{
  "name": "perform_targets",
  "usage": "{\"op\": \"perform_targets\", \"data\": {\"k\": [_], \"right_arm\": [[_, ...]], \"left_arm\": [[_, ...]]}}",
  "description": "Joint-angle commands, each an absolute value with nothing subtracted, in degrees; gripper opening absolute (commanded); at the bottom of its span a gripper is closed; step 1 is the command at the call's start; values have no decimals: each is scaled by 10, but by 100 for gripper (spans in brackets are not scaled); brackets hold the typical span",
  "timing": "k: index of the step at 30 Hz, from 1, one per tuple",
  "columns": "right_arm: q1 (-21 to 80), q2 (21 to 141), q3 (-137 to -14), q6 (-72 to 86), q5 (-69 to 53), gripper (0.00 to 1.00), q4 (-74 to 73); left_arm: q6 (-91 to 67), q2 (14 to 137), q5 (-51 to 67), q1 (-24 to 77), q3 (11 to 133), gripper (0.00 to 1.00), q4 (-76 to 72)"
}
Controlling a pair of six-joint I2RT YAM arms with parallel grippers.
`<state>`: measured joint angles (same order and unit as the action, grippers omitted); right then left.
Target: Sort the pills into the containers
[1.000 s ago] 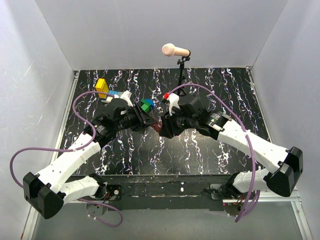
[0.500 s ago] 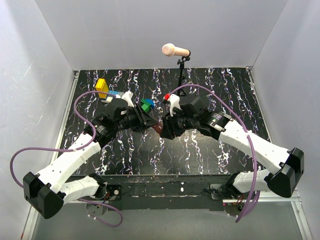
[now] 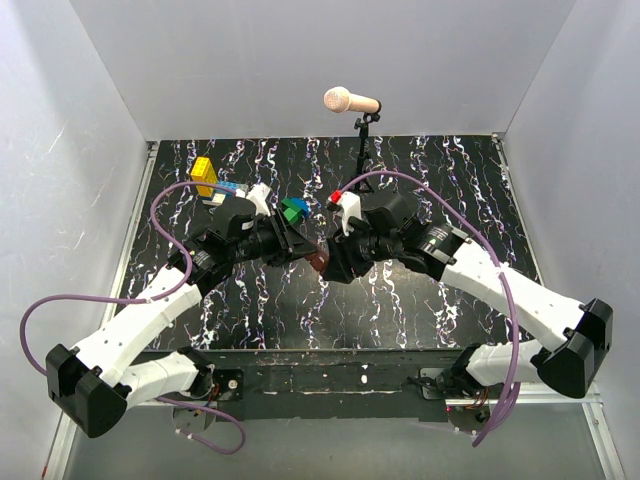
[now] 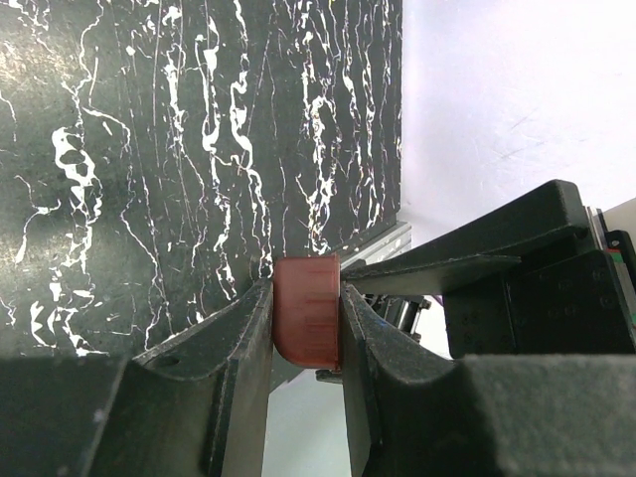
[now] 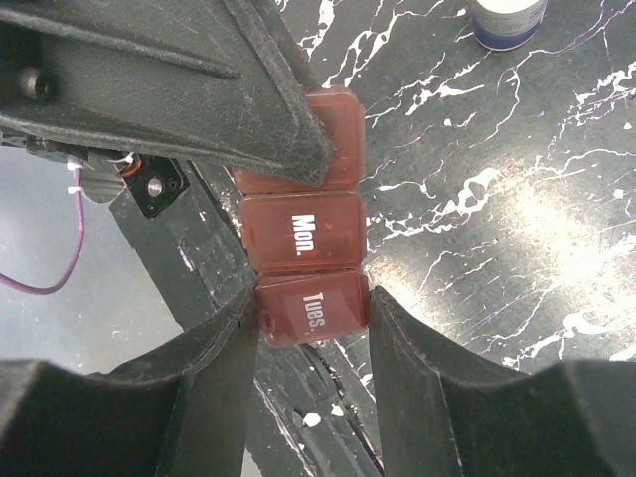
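Note:
The reddish-brown pill box [image 3: 318, 262] hangs above the table between both grippers. In the right wrist view its lids read "Mon." [image 5: 303, 231] and "Tues."; no pills show. My left gripper [image 3: 305, 250] is shut on one end of the box [image 4: 306, 308]; its fingers [image 5: 199, 89] cover the segment past "Mon.". My right gripper [image 5: 311, 318] is closed around the "Tues." end, and in the top view it [image 3: 332, 262] meets the box from the right. A white bottle [image 5: 509, 20] stands on the table beyond the box.
Yellow [image 3: 204, 172], blue [image 3: 228, 188] and green [image 3: 293, 210] toy blocks sit at the back left of the black marbled table [image 3: 430, 180]. A microphone [image 3: 350, 100] on a stand rises at the back centre. White walls enclose three sides.
Both grippers and the box between them have barely moved. The grips look unchanged.

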<state>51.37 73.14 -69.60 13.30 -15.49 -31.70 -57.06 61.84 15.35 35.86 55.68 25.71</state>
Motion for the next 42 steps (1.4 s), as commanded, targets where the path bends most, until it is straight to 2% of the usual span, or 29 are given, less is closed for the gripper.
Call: {"op": "perform_targets", "data": {"k": [1,4,5,6,8,13,19,28,42], "right_arm": [[512,697,-722,128,-207,42,-303],[512,695,-722,132,-193,56,-305],[512,695,-724,133,-186,63,-305],[512,699,-728,137,-174,73,-310],[512,704,-731,141,-164,84,-314],[512,708,-738,143,-121,91,-325],[516,716,-743,132,-90,92,-340],[519,726,-748,127,-50,84,-356],[518,706,-746,134,23,83,-359]], "left_arm": [[-558,611,145,357,554,0,257],[-558,609,145,357,553,0,258],[-559,608,145,357,553,0,258],[-559,608,145,357,553,0,258],[-560,607,145,357,555,0,258],[-561,608,144,356,555,0,258],[-562,610,144,357,558,0,259],[-560,613,146,357,557,0,258],[-557,611,149,357,559,0,261]]}}
